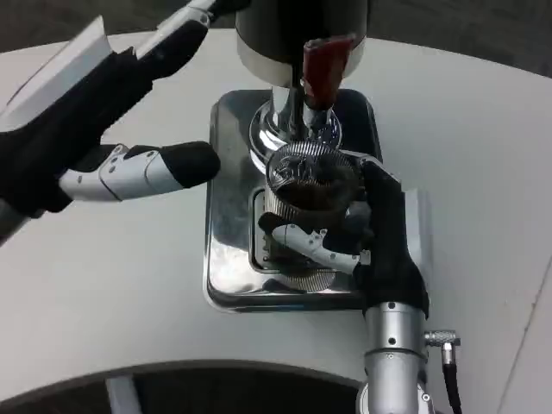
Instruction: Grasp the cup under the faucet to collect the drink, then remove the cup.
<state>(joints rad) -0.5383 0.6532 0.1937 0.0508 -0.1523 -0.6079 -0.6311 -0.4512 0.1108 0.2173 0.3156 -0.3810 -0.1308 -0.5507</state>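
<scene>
A clear ribbed cup point(309, 185) holding dark drink is held up over the steel drip tray point(226, 233), right under the chrome faucet point(297, 116) of the dispenser. My right hand point(366, 237) grips the cup from the right, its fingers point(306, 237) wrapped across the cup's front. The dispenser's dark red lever point(326, 67) sticks out above the faucet. My left hand point(103, 112) hovers at the upper left, fingers apart; one finger point(185, 30) reaches toward the dispenser body, another point(172, 164) points at the tray's left edge. It holds nothing.
The dispenser's dark body point(297, 26) rises at the top centre. The white round table point(103, 285) spreads all around, with its curved front edge low in the picture. A cable plug point(440, 338) juts from my right forearm.
</scene>
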